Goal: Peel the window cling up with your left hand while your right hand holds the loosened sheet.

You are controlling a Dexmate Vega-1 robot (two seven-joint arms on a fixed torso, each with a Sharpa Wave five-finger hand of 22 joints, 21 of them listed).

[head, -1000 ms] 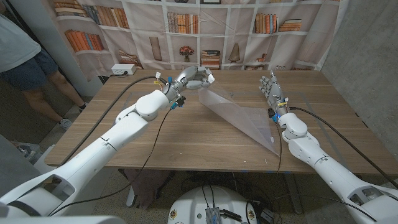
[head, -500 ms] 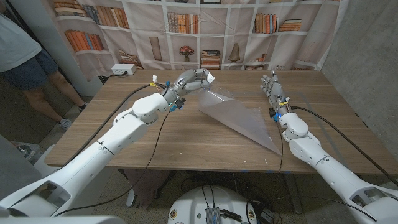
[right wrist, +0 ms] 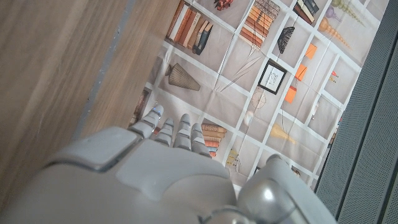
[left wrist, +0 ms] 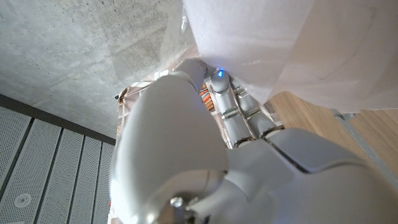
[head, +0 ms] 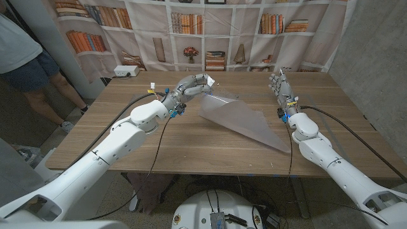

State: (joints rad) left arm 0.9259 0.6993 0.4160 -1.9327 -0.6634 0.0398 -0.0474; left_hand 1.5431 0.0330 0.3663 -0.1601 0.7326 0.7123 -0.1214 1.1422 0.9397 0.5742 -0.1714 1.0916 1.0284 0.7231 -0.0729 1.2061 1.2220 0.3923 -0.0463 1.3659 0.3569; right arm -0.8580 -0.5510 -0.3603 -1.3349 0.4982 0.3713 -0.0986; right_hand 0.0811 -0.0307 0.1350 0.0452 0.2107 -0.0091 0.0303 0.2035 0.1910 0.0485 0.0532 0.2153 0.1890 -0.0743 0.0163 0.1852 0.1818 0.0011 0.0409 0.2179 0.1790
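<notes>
Your left hand (head: 196, 83) is pinching the far corner of the window cling (head: 238, 117) and holding it lifted above the worktop (head: 159, 137), fingers curled around the sheet's edge. From that raised corner the translucent sheet is sloping down toward your right side, tapering to a point that is lying on the wood near your right forearm. In the left wrist view, the pale cling (left wrist: 292, 43) is draping over the fingertips (left wrist: 214, 78) of that hand.

Your right hand (head: 282, 90) is standing upright well apart from the cling's raised end, fingers straight and together, pointing toward the bookshelf backdrop (head: 191, 28); it is holding nothing and is not touching the sheet. The right wrist view is showing its fingers (right wrist: 177, 130) extended with nothing between them.

A person (head: 22, 54) is standing beyond the worktop's far left corner, and a white power strip (head: 125, 71) is sitting at the worktop's back edge.
</notes>
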